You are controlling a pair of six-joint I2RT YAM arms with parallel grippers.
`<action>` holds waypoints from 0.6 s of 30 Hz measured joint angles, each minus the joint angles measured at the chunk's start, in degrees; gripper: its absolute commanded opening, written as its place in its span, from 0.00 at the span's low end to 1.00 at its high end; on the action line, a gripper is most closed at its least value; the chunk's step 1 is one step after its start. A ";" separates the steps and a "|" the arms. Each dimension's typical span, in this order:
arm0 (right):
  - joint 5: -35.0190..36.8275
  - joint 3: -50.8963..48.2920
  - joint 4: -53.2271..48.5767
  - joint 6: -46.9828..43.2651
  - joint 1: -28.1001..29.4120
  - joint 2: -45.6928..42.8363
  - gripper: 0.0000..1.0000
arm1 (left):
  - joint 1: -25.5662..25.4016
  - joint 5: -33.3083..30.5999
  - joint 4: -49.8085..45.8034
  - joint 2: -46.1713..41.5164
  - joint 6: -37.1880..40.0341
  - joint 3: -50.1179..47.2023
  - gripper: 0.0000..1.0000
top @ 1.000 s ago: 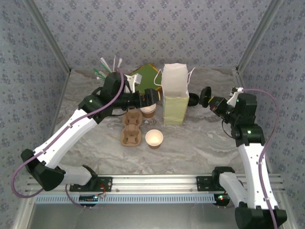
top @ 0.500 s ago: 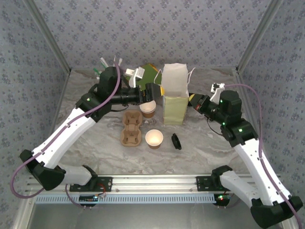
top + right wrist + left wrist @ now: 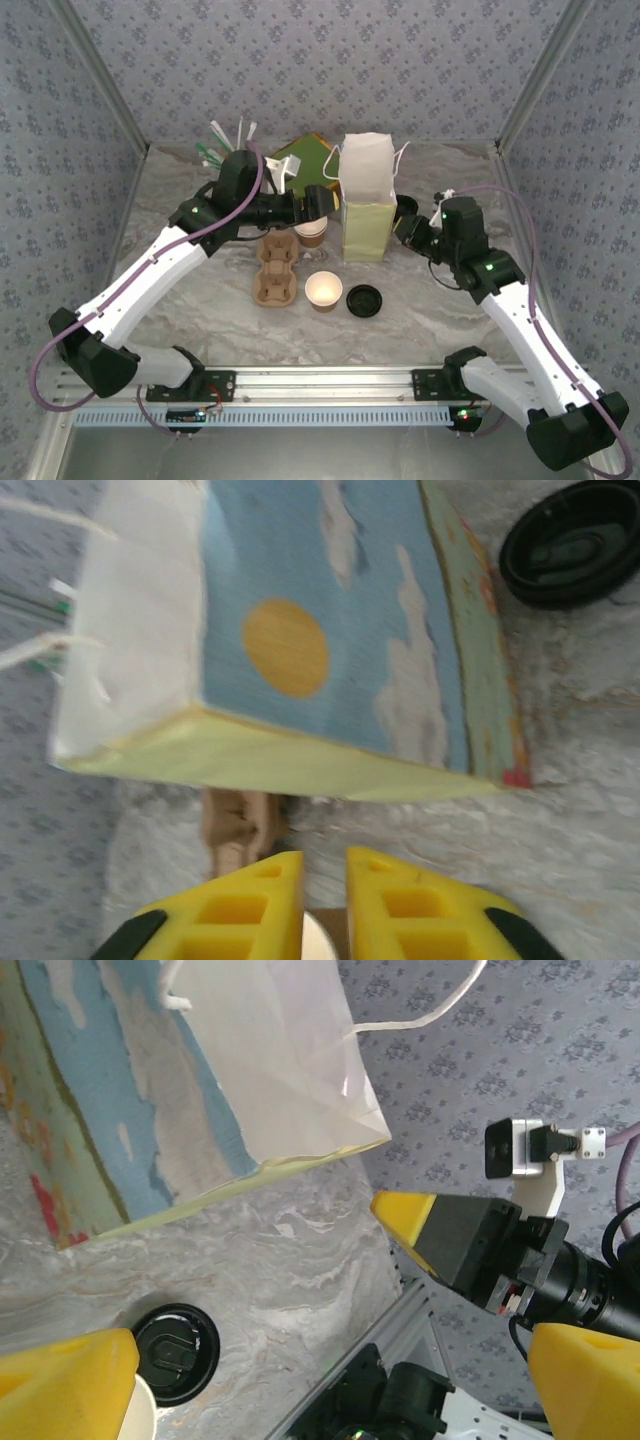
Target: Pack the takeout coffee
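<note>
The takeout coffee as a lidded cup is out of view. A loose black lid [image 3: 364, 300] [image 3: 175, 1350] [image 3: 575, 540] lies flat on the table in front of the tall paper bag [image 3: 367, 200] [image 3: 250, 1080] [image 3: 300, 640]. A lidless brown cup [image 3: 312, 232] stands left of the bag, beside one finger of my left gripper [image 3: 316, 205] [image 3: 330, 1360], which is open wide and empty. My right gripper [image 3: 403, 222] [image 3: 325, 860] hovers at the bag's right side, its fingers a narrow gap apart with nothing between them.
A second lidless cup [image 3: 324, 290] with a white inside stands left of the lid. The brown cardboard carrier [image 3: 277, 270] [image 3: 235, 825] lies further left. Straws and a green packet [image 3: 300, 155] sit at the back. The metal rail [image 3: 320, 385] runs along the front edge.
The black lid left my right gripper, fell, and now lies flat in front of the bag. My right arm swung in toward the bag and its fingers parted slightly. My left arm barely moved.
</note>
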 measured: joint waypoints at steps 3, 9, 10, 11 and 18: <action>4.00 -2.60 -3.17 -0.17 4.35 0.31 0.33 | 0.04 -1.57 -1.31 -1.16 0.94 -1.86 1.00; 12.61 -7.41 -7.08 2.75 14.45 7.08 0.33 | 0.28 -4.66 -4.48 -5.92 2.60 -8.44 1.00; 13.94 -7.43 -7.45 3.39 15.91 9.25 0.32 | 0.31 -5.22 -5.20 -6.64 2.71 -9.38 1.00; 15.19 -7.43 -7.63 4.07 17.20 11.45 0.32 | 0.28 -5.60 -5.73 -7.32 2.86 -10.29 1.00; 18.95 -6.88 -7.78 5.97 20.11 23.98 0.31 | 0.28 -7.30 -8.09 -10.36 3.06 -14.08 1.00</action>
